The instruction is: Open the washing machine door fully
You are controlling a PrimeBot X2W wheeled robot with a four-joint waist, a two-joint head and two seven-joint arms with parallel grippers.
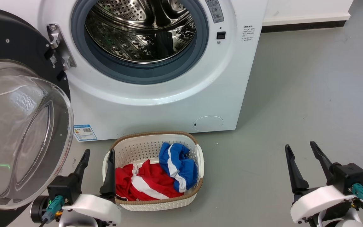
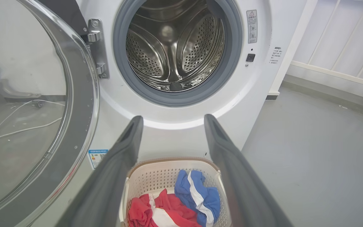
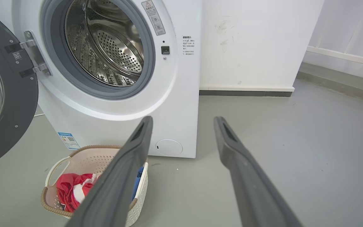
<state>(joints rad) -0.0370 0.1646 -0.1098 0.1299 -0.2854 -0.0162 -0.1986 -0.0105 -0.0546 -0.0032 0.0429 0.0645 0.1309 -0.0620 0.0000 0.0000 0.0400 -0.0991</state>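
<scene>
Washer door [image 1: 20, 126] standing wide open, both grippers empty.

The door is seen hung on its hinge [image 1: 57, 44] at the left edge of the washer [image 1: 156, 104], turned well away from the front, its glass bowl facing the robot. The steel drum [image 1: 140, 31] is left fully uncovered, so the task is judged done or very nearly so. A basket [image 1: 153, 135] of red and blue clothes is set on the floor just in front of the washer, below the opening, probably for easy loading. The left gripper [image 1: 99, 152] is held low in front of the washer, between door and basket, fingers spread wide, nothing gripped. The right gripper [image 1: 300, 145] is held off to the washer's right over bare floor, also spread wide and empty, likely kept clear of the door's swing.
</scene>
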